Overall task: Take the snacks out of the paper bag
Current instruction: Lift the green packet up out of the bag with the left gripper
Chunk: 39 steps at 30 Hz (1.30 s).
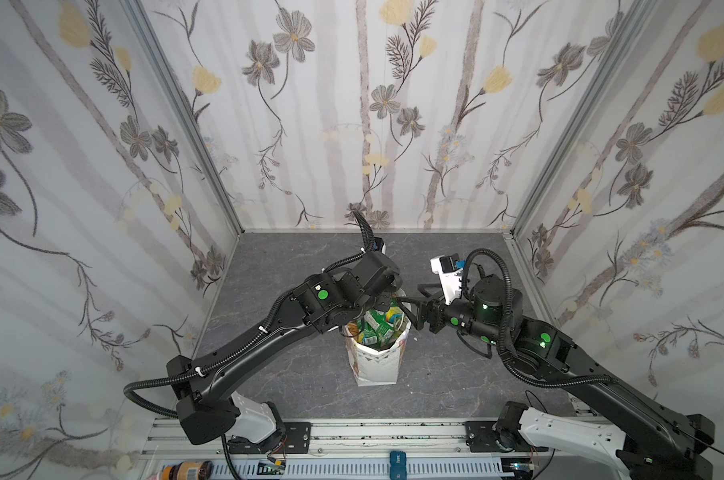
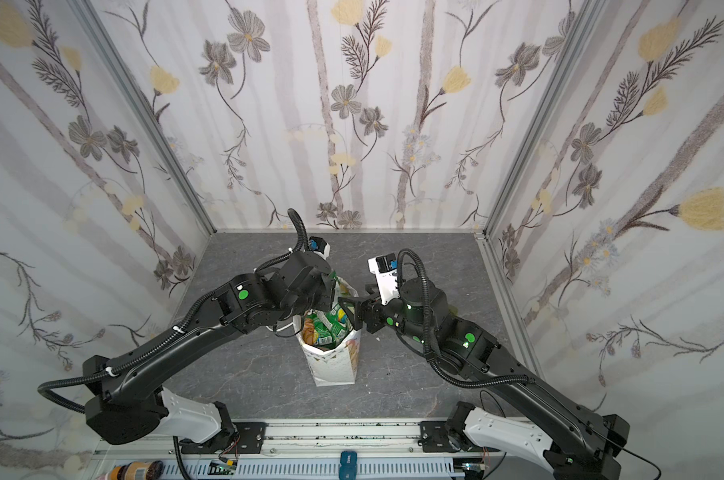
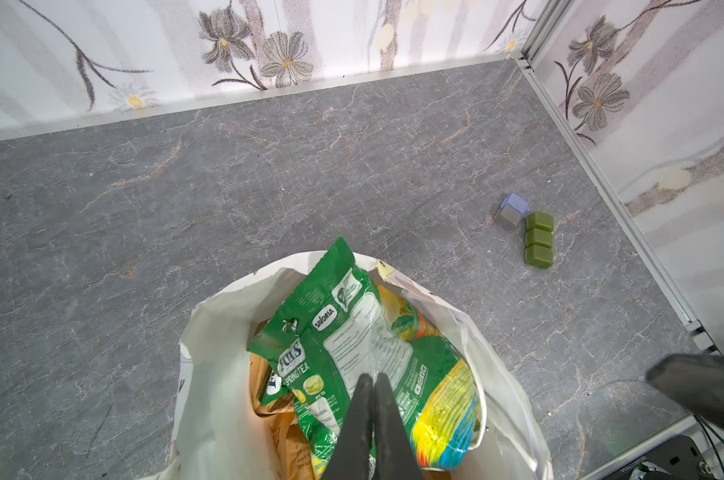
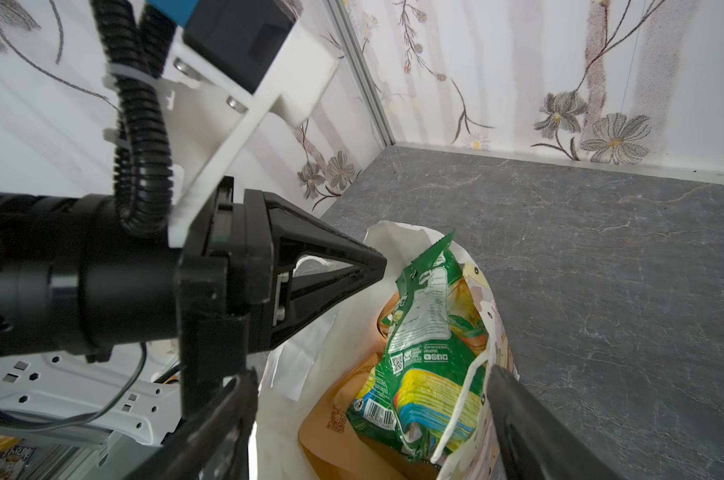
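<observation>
Green packet [image 3: 364,332] atop snacks [image 1: 374,328], poking out of upright paper bag [image 1: 374,370] mid-surface [image 1: 302,382] | left hand [image 3: 372,376] above it, fingers [image 3: 362,407] nearly together, empty | right hand [image 1: 419,305] spread wide at rim | next: part left fingers, pinch top seal (crinkly, may slip), lift straight.

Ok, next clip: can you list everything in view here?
paper bag: one, white with printed pattern, upright mid-table, open.
green packets: two seen, inside the bag, one poking above its rim.
tan-orange pouch: one, inside the bag beneath them.
olive-green cubes: three, in a touching row on the table.
blue-grey cube: one, next to that row.
table: one, grey marbled.
left gripper: one, black, fingers together over the bag's mouth.
right gripper: one, black, open, at the bag's rim.
</observation>
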### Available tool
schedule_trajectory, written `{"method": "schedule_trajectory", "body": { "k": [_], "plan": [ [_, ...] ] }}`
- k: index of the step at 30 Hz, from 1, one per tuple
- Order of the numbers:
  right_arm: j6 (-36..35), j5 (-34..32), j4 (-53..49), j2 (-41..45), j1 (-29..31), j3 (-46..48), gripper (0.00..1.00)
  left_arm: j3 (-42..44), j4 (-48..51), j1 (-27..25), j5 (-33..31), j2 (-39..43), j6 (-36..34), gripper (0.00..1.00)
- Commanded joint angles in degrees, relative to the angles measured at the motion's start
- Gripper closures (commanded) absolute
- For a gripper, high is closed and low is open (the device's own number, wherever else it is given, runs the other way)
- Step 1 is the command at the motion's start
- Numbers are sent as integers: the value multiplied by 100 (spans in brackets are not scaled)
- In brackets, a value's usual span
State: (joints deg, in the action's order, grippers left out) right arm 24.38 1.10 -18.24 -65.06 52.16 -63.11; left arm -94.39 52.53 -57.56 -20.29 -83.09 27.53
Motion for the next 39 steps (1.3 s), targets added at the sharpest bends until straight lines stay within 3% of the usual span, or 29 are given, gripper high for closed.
{"method": "schedule_trajectory", "body": {
  "k": [1, 2, 4, 13, 19, 28, 32, 34, 39],
  "plan": [
    [-30, -11, 44, -44, 5, -36, 13, 83, 196, 34, -55, -102, 324, 52],
    [-14, -42, 49, -27, 10, -13, 13, 172, 139, 46, -42, -124, 379, 43],
    [26, -90, 44, 3, 4, 13, 13, 341, -66, 107, 73, -158, 442, 35],
    [135, -373, -13, 376, -6, 219, 13, 430, -584, 272, 585, -650, 543, 17],
    [145, -413, -48, 454, -13, 282, 13, 687, -755, 272, 855, -771, 682, 14],
    [161, -444, -48, 465, -13, 238, 13, 887, -765, 272, 803, -720, 736, 74],
    [183, -511, -44, 524, -10, 244, 13, 899, -804, 279, 792, -640, 732, 95],
    [197, -532, -48, 546, -11, 247, 13, 888, -816, 280, 774, -564, 711, 100],
    [247, -652, -31, 601, -8, 238, 13, 853, -824, 285, 679, -337, 646, 100]
  ]
}}
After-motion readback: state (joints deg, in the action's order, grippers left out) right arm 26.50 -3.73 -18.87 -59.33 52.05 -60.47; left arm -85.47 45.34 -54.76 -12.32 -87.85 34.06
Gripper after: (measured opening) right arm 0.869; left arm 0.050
